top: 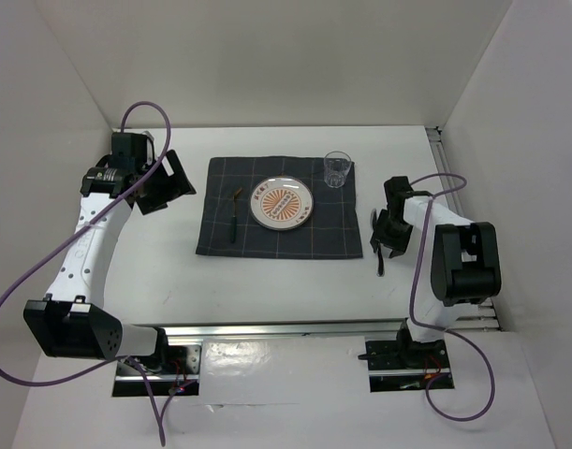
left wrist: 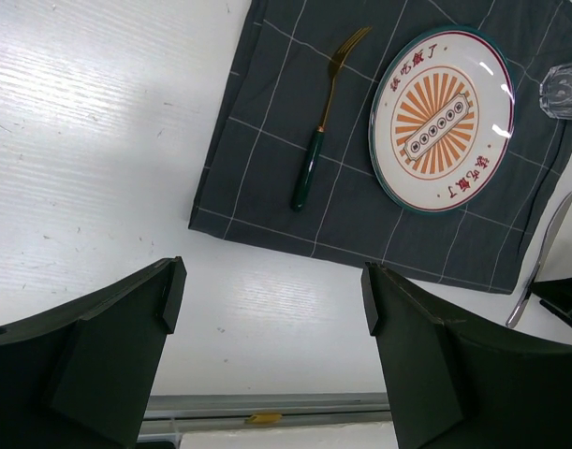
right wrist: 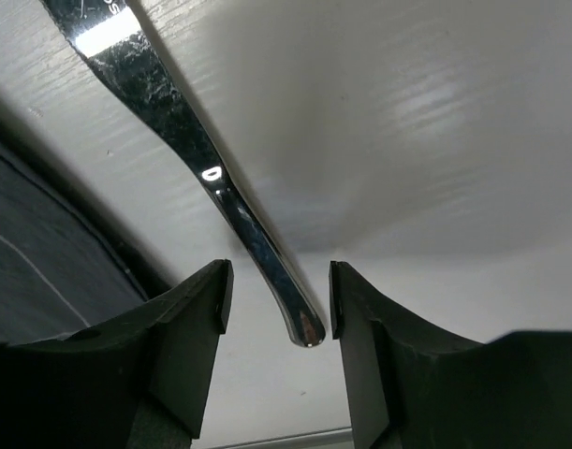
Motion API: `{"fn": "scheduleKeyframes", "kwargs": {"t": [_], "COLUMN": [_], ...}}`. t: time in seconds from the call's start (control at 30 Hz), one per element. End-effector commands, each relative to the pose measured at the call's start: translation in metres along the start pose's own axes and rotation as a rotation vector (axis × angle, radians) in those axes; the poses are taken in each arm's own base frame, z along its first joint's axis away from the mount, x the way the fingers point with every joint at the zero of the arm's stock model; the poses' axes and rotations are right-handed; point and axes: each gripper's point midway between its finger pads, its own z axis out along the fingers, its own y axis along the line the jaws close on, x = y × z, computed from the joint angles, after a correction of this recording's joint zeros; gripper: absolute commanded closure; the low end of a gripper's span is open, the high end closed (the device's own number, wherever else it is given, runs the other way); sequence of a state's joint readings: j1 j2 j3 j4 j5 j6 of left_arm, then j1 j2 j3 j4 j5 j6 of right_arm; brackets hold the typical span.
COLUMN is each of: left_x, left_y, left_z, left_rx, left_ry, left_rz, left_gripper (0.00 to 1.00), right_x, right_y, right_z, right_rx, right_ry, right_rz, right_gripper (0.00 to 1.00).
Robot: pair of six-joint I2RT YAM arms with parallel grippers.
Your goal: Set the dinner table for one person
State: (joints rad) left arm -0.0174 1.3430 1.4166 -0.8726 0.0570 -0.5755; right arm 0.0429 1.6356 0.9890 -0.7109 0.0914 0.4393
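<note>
On the white desk [top: 267, 290], right of the grey mat [top: 220, 234], right fingers [right wrist: 187, 346] sit open astride what looks like a knife [right wrist: 173, 122]; left fingers [left wrist: 108, 365] hang open.

white dinner table [top: 267, 281], checked mat [top: 334, 236], knife [left wrist: 541, 260]

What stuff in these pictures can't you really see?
- Top view: the middle of the knife is hidden under the jaws of the right gripper; only its ends poke out.
- Right wrist view: the knife's far end is cut off by the top edge.
- Left wrist view: the glass is cut off by the right edge.
- Top view: the red writing on the plate is too small to read.
</note>
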Motion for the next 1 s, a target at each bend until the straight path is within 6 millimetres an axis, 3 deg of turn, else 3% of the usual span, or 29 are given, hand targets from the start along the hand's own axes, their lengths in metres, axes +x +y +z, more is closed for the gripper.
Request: {"fn": "scheduleKeyframes", "kwargs": {"t": [0.0, 0.33, 0.5, 0.63, 0.97], "left_x": [-0.009, -0.009, -0.009, -0.013, -0.017], "left_y": [-0.006, -0.006, -0.007, -0.007, -0.009], "left_z": [-0.01, -0.009, -0.011, -0.013, -0.012], "left_rx": [0.024, 0.013, 0.013, 0.01, 0.011], "left_ry": [-0.047, -0.053, -0.053, -0.067, -0.068], "left_rz": [0.01, 0.007, 0.007, 0.007, 0.026], "left_gripper": [0.05, 0.05, 0.05, 0.05, 0.05], "right_x": [-0.013, -0.013, -0.006, -0.02, -0.047], "right_y": [0.006, 0.009, 0.011, 0.017, 0.017], "right_z": [0.012, 0.026, 0.035, 0.02, -0.028], "right_rx": [-0.024, -0.004, 0.028, 0.023, 0.02], "right_ry": [-0.037, -0.032, -0.003, -0.053, -0.154], "right_rz": [-0.031, -0.031, -0.021, -0.006, -0.001], "right_gripper": [0.44, 0.63, 0.83, 0.93, 0.97]}}
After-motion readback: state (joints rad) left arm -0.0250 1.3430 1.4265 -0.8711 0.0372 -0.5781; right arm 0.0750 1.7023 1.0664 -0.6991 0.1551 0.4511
